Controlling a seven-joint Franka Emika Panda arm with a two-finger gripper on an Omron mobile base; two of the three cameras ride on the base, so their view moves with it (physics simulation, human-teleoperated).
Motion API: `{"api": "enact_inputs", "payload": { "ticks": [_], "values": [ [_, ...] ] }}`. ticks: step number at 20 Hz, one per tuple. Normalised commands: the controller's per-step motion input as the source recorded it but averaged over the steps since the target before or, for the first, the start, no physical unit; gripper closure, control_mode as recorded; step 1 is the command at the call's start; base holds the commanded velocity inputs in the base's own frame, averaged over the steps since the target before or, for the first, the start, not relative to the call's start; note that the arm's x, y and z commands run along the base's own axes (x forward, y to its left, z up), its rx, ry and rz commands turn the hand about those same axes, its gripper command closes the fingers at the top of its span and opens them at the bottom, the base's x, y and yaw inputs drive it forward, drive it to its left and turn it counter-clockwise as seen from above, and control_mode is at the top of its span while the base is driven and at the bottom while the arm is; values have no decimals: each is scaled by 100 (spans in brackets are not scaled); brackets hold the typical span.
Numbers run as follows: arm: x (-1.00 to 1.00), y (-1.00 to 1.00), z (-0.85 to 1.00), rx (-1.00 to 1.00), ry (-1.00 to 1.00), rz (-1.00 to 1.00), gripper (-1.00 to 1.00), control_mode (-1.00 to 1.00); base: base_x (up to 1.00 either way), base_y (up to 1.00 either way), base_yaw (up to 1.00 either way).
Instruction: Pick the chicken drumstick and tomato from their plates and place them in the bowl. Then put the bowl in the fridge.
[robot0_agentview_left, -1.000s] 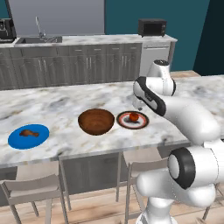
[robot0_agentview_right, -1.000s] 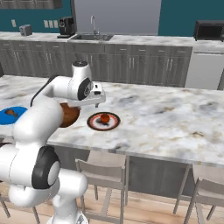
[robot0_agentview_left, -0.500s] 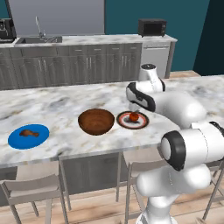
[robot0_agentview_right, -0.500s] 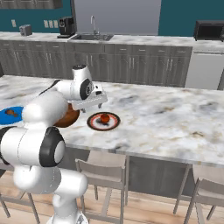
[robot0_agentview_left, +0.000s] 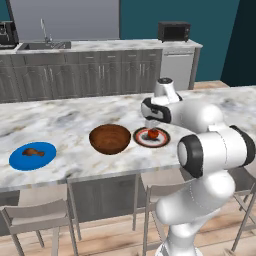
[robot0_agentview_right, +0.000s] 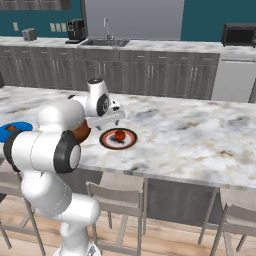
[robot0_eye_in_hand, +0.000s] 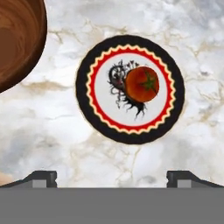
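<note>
While hovering above the dark-rimmed plate (robot0_eye_in_hand: 130, 131), the gripper (robot0_eye_in_hand: 111, 177) is spreading its jaws wide, holding nothing, likely lining up a grab | tomato (robot0_eye_in_hand: 142, 84) is sitting on that plate | bowl (robot0_agentview_left: 110, 138) is waiting just beside, likely for an easy drop | chicken drumstick (robot0_agentview_left: 32, 151) is lying on the blue plate (robot0_agentview_left: 45, 157) | fridge: cannot tell where.

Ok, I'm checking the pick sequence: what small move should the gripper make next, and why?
Probably lower straight down over the tomato, nudging to centre it first. The gripper hangs open above the dark-rimmed plate, and the tomato sits ahead of the fingertips, untouched. The bowl beside the plate holds nothing yet, and the drumstick lies on the blue plate.
</note>
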Motion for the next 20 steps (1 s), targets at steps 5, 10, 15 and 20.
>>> {"api": "enact_inputs", "payload": {
  "ticks": [5, 10, 15, 20],
  "values": [
    [36, 0, -29, 0, 0, 0, -100, -100, 0, 0, 0],
    [35, 0, -27, 0, -6, 0, -100, -100, 0, 0, 0],
    [31, 0, -29, 0, -13, 0, -100, -100, 0, 0, 0],
    [26, -2, -27, 0, -8, 0, -100, -100, 0, 0, 0]
  ]
}}
